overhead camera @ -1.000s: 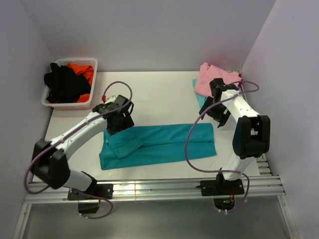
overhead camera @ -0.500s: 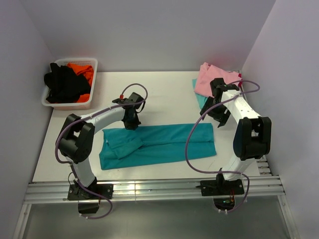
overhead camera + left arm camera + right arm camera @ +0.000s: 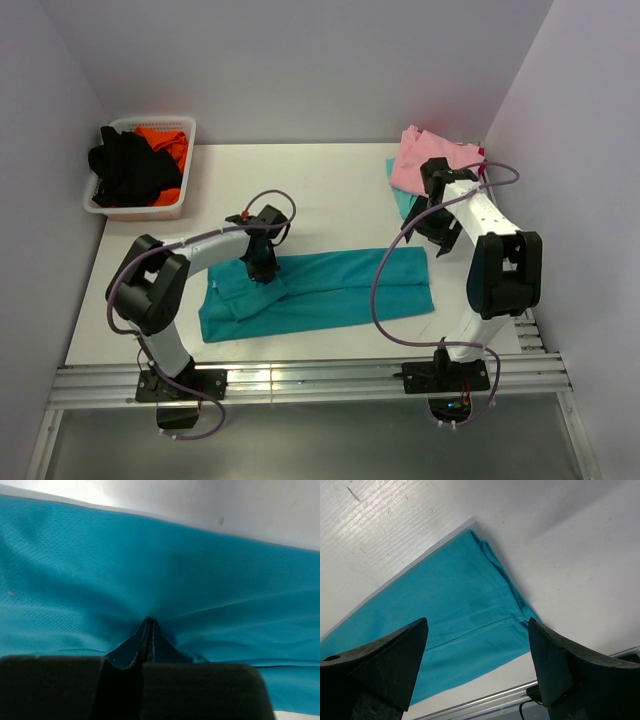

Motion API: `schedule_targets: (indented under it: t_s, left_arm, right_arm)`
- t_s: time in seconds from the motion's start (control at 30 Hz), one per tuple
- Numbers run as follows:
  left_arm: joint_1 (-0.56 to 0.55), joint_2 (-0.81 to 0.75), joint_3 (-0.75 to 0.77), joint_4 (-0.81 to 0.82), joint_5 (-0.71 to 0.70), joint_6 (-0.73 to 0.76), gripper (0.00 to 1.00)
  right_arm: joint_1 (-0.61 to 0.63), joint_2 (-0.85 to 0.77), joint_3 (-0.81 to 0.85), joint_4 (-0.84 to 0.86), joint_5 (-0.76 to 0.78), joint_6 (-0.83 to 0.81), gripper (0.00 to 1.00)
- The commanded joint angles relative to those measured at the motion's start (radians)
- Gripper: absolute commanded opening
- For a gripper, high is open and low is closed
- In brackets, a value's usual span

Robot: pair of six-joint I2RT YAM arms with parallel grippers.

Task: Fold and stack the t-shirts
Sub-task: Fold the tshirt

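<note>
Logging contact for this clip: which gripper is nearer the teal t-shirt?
Left. The left gripper pinches the teal t-shirt left of centre; the right gripper hangs open above its right corner.

The left arm [image 3: 190, 252] and right arm [image 3: 482, 215] are each showing white link shells joined by bulky black joint housings. A thin purple cable [image 3: 378, 295] is looping outside each arm, leading up from a black base plate [image 3: 446, 377]. A small red connector [image 3: 243, 215] is marking the left wrist. The right gripper [image 3: 476, 630] is showing matte black, wedge-shaped fingers [image 3: 385, 667].
</note>
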Motion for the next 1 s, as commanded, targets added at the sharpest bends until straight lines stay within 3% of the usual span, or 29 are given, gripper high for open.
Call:
schedule_targets:
  t_s: [0.0,0.37,0.57,0.77,0.97]
  left_arm:
    - [-0.04,-0.079,-0.043,0.006,0.032,-0.037,0.0]
    - [-0.249,-0.171,-0.006,-0.161,0.047,-0.144,0.0]
    - [-0.356,-0.164,-0.05,-0.306,0.201,-0.173,0.0]
    - [-0.483,-0.229,0.026,-0.445,0.034,-0.299,0.0]
    - [-0.433,-0.225,0.218,-0.485,-0.143,-0.332,0.16]
  right_arm:
    - [0.002,0.008,0.031,-0.001,0.022,-0.01,0.88]
    - [0.003,0.016,-0.048,0.058,0.014,-0.027,0.87]
    - [0.0,0.025,-0.079,0.092,-0.007,-0.032,0.87]
    - [-0.001,0.01,-0.101,0.112,-0.035,-0.027,0.86]
    - [-0.001,-0.036,-0.113,0.101,-0.038,-0.044,0.85]
